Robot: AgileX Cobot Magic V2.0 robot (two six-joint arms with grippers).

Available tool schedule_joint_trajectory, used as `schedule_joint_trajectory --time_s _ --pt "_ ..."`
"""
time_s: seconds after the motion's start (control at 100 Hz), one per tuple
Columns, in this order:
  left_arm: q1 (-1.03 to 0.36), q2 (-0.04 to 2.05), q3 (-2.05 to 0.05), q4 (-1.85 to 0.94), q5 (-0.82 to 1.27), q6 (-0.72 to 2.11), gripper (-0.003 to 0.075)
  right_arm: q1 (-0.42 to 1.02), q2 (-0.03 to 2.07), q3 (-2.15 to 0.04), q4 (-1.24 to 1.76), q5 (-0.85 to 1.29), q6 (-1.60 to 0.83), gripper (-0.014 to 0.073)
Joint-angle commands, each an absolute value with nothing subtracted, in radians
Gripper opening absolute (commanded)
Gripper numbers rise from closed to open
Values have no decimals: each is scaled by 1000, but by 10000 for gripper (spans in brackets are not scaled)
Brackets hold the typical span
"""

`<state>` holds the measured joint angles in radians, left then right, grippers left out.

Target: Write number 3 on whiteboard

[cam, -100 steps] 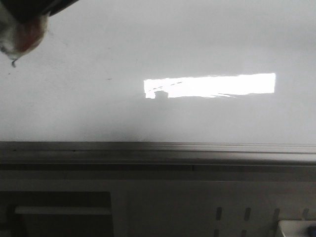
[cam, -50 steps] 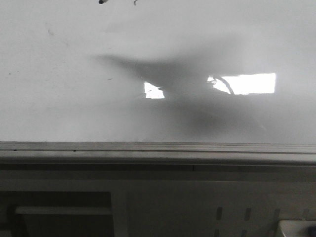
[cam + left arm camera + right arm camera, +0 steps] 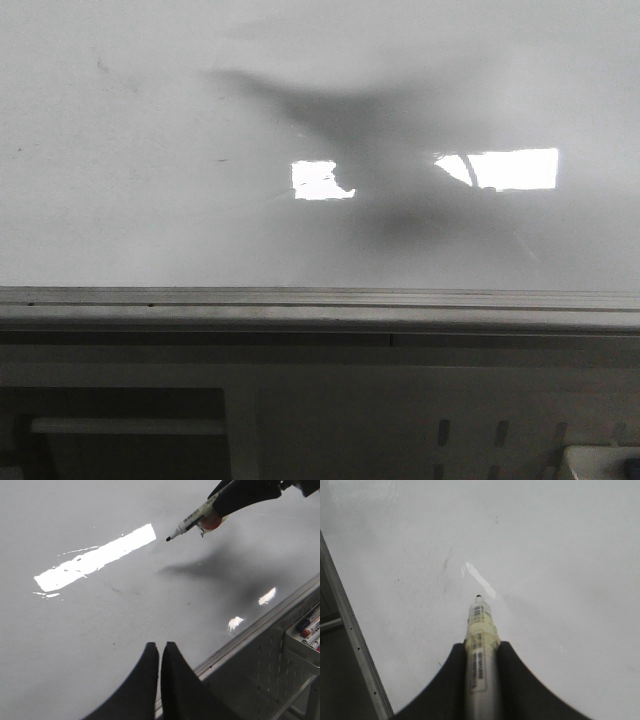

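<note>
i am looking at the whiteboard (image 3: 130,200) filling most of the front view, and i am finding no number 3 on it anywhere, only faint specks and a smudge or two, so i am judging the writing as not yet begun and the whole figure as left to do. its grey metal edge strip (image 3: 320,305) is running across the front view below the white surface, and a broad shadow (image 3: 390,190) is cutting the bright light reflection (image 3: 500,168) in two, which is telling me an arm is hanging over the middle of the board. i am holding a marker (image 3: 479,655) in the right gripper (image 3: 480,652), the jaws clamped on its barrel with the uncapped tip (image 3: 168,539) poking out ahead. in the left wrist view that tip is hovering clear of the surface, its shadow lying apart from it toward 4 o'clock, so i am reckoning it is not touching the board. the left gripper (image 3: 160,652) is sitting with its fingers pressed together on nothing, near the edge strip, with the marker tip well away at 12 o'clock.
</note>
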<state>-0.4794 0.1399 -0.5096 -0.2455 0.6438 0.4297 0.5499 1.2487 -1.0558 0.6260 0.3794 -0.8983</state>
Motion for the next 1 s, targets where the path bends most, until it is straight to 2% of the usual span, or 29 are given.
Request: schedule_joint_trajectory --time_s 0.0,0.37,0.55,0.99 --pt "-477 153 -533 -273 550 417 -20 544 1247 -1074 640 315 -897 -50" --pt "-477 153 -533 -294 536 417 -20 532 1290 -1025 643 291 -897 -50" --pt "-477 153 -533 -294 536 417 -20 476 1287 -1024 643 301 -897 -50" --pt "-477 153 -533 -294 529 417 -20 422 1254 -1008 688 424 -897 -43"
